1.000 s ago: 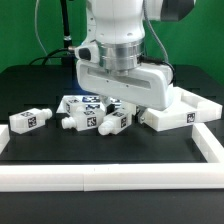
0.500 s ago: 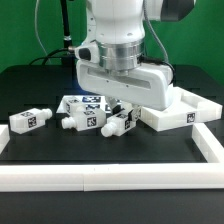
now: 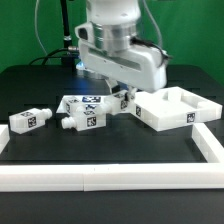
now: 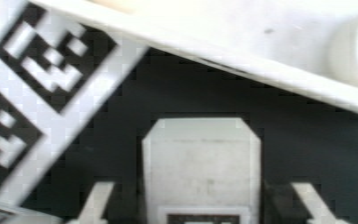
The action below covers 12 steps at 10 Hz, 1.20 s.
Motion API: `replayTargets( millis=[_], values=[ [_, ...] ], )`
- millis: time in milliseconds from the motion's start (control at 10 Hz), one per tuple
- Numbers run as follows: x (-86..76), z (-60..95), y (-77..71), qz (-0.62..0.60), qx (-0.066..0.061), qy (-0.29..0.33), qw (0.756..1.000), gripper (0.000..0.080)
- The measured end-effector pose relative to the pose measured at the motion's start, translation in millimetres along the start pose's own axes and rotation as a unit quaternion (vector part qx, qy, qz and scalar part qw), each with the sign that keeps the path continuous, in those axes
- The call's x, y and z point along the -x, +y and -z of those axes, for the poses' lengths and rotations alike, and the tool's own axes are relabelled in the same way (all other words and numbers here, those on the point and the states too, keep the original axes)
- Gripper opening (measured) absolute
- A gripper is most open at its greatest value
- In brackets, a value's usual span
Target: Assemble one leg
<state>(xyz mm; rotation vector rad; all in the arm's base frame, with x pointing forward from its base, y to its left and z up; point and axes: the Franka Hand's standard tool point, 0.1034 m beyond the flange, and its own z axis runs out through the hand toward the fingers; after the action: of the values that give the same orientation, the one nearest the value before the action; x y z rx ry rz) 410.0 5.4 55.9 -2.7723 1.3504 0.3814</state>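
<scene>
My gripper [image 3: 123, 97] is shut on a leg [image 3: 126, 102], a short white post with a black-and-white tag, and holds it lifted off the black table, just to the exterior view's left of the big white panel [image 3: 186, 117]. In the wrist view the leg [image 4: 197, 160] sits between my two fingers [image 4: 105, 200], its tag at the near end, with my gripper [image 4: 204, 192] around it. Two more legs lie on the table at the exterior view's left [image 3: 30, 119] and centre [image 3: 86, 121].
More tagged white pieces [image 3: 85, 102] lie behind the centre leg. A low white wall [image 3: 110, 178] runs along the front and up the exterior view's right side [image 3: 208, 145]. In the wrist view a large tagged surface [image 4: 34, 90] and a white rim [image 4: 247, 55] lie below.
The arm has risen and tilted. The leg that lay on the table under the gripper has come up with it, off the table and slightly toward the back.
</scene>
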Motion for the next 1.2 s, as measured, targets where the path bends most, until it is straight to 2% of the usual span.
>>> replayTargets(
  millis=[100,200,600,800,900,1000,1100,1200],
  values=[
    [6.0,1.1,7.0,-0.009,-0.001,-0.004,1.000,0.0282],
    [8.0,5.9,3.6,-0.027,-0.010,-0.004,1.000,0.0282],
    [7.7,2.2,5.6,-0.023,-0.006,-0.005,1.000,0.0284],
    [7.2,3.4,21.3,-0.113,0.004,-0.013,0.994,0.0284],
    [12.0,-1.4,23.9,-0.182,0.012,-0.014,0.983,0.0284],
    [9.3,-3.0,16.9,-0.223,-0.019,0.001,0.975,0.0284],
    [9.5,-6.8,17.7,-0.257,-0.054,0.020,0.965,0.0284],
    [17.1,-9.6,20.3,-0.240,-0.036,0.002,0.970,0.0284]
  ],
)
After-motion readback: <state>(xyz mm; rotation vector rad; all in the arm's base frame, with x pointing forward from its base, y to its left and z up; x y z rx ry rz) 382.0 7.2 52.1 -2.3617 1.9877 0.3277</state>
